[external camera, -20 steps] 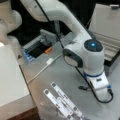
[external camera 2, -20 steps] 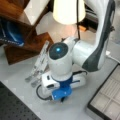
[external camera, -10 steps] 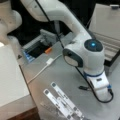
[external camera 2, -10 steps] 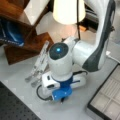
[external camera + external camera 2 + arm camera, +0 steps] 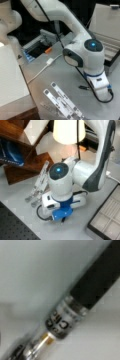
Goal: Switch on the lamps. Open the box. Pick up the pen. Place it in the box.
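hovering low over the grey table [image 5: 57, 75], the gripper [image 5: 98, 86] sits right above the pen [image 5: 75, 307], which lies flat on the table and fills the wrist view on a diagonal; the jaws are half open and opening. in a front view the pen's dark tip [image 5: 83, 87] pokes out beside the wrist. a lamp [image 5: 66, 131] glows, and the box [image 5: 107, 217] stands open, well apart. the pen looks light, stiff and smooth, likely slippery; the pale midsection seems the surest hold.
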Robot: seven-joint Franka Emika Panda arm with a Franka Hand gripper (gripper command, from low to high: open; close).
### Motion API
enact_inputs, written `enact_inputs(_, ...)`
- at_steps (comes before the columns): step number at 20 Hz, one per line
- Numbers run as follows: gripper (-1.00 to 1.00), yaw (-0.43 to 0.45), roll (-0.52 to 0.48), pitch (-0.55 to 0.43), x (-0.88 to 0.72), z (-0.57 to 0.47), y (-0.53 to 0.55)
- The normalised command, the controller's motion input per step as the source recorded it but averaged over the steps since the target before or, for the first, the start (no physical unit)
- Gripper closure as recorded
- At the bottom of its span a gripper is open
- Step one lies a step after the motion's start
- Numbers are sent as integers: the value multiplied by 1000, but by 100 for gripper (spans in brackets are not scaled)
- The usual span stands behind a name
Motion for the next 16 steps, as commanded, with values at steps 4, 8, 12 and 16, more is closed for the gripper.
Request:
enact_inputs(4, -100, 128, -12, -31, -42, -13, -11)
enact_inputs(8, -100, 136, -6, -30, -47, -57, -24)
enact_inputs(12, -100, 136, 5, -42, -34, -59, -26)
enact_inputs(16, -100, 130, 10, -62, -51, -60, -31)
